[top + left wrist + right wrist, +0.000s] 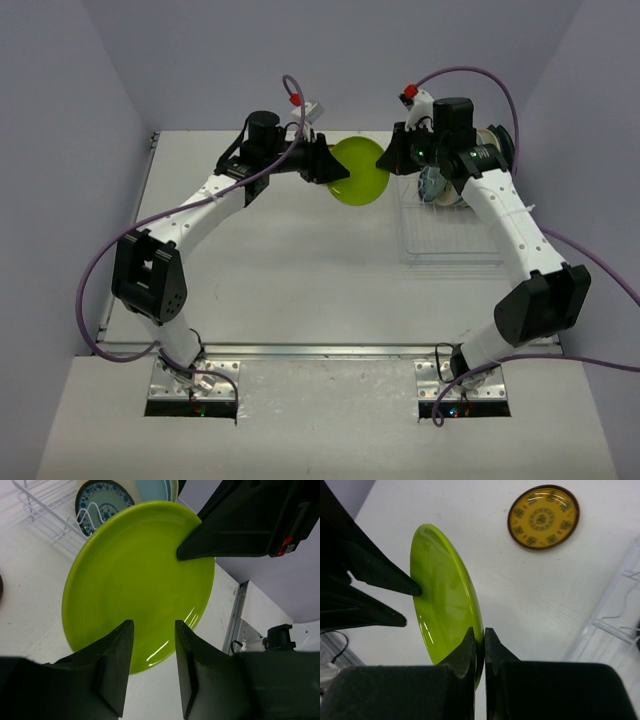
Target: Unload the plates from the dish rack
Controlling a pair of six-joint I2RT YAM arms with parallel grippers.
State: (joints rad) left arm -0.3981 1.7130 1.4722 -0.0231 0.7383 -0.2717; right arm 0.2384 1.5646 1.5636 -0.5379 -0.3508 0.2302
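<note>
A: Where's the lime-green plate [360, 172] sitting?
B: It's hanging in the air, on edge, between the two grippers. The right gripper [479, 632] is pinching its rim. Its fingers are closed tight on the rim, and the plate is rising straight up from the tips.
A: Left gripper [154, 625]?
B: Its fingers [115, 660] are standing partway apart, pointing at the plate's face, with nothing clamped between them. From the right wrist, one tip is looking like it's touching the face and the other is stopping just short.
A: Dish rack [450, 240]?
B: It's lying past the left fingertips, beyond the plate's far rim, and just off to the side of the right fingers. It's holding a teal-patterned plate [102, 502] upright in the wire slots. A cream plate [134, 492] and a light-blue plate [152, 489] are standing behind it, both cut off by the frame edge.
A: Anything else?
B: A yellow patterned plate [543, 516] with a dark rim is lying flat on the white table [530, 610], well ahead of the right fingers and apart from the rack.
</note>
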